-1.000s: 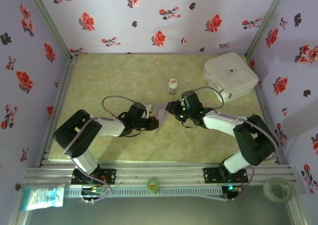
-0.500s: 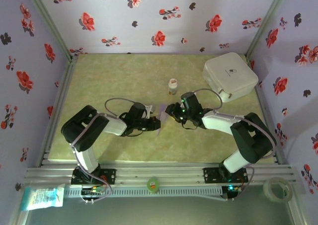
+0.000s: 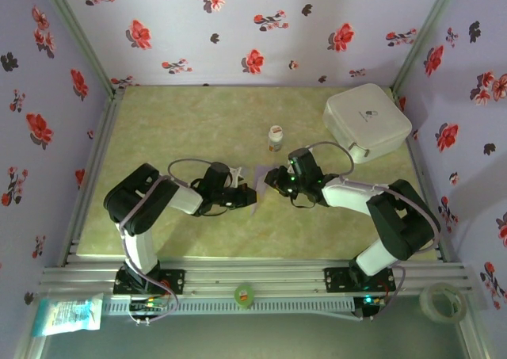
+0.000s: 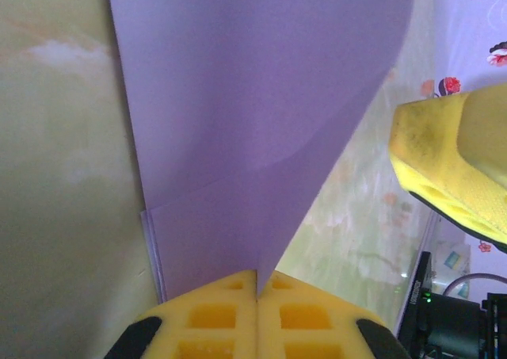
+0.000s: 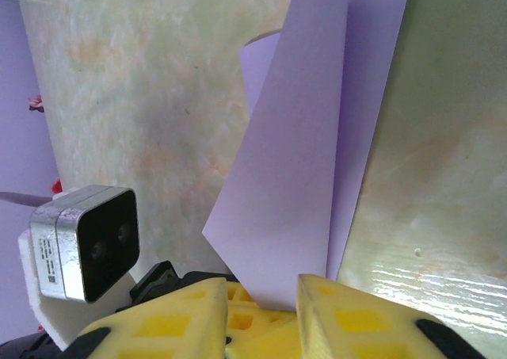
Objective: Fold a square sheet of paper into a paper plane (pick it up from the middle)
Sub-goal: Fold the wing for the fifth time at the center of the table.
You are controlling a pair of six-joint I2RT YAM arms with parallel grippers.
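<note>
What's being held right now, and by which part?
The left gripper pinches the folded lilac paper at a pointed tip. The right gripper straddles its other end, jaws apart, not clamped.

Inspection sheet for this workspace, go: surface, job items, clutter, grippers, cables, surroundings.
Surface: green marbled table, glossy.
Job's things: lilac paper, partly folded, at mid-table between the two grippers.
Clutter: white box at far right; small bottle behind the paper; green roll, clear roll and packet along the front rail.
Grippers: left gripper shut on the paper; right gripper jaws apart with a paper edge between them.
Cables: grey cable loops over the left arm, another over the right.
Surroundings: floral walls on three sides.
</note>
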